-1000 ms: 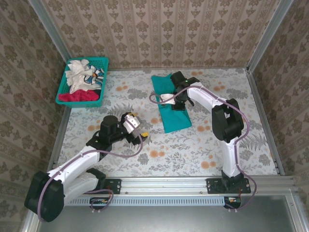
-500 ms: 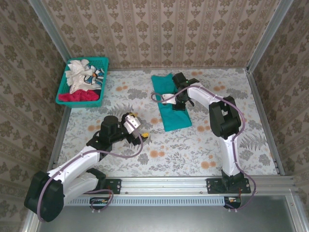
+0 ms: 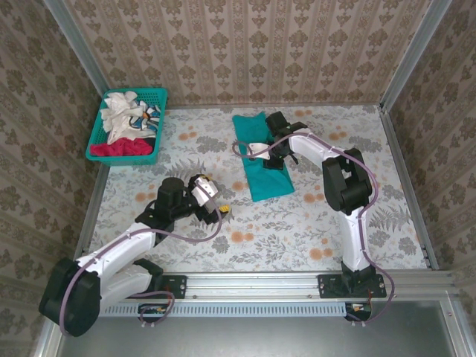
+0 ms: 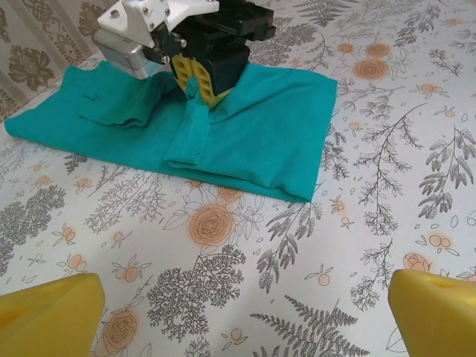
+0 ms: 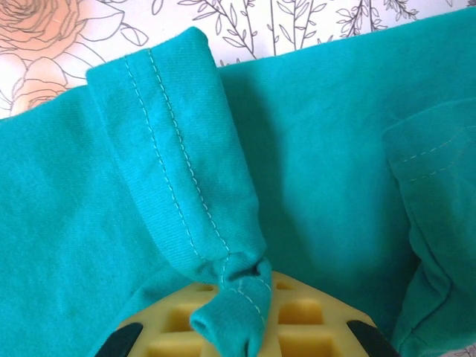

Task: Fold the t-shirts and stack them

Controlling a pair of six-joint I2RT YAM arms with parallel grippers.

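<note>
The basket (image 3: 156, 97) sat at the far left corner of the table (image 3: 297, 223), against the left wall, with a heap of shirts (image 3: 123, 123) lying in it; a single t-shirt (image 3: 266, 186) lay flat on the table, right of the basket and well apart from it; the right gripper (image 3: 271, 160) rested on that t-shirt's middle, a sleeve (image 5: 178, 163) pinched between its fingers; the left gripper (image 3: 219, 210) hovered nearer the front, left of the t-shirt and apart from it, fingers spread wide.
</note>
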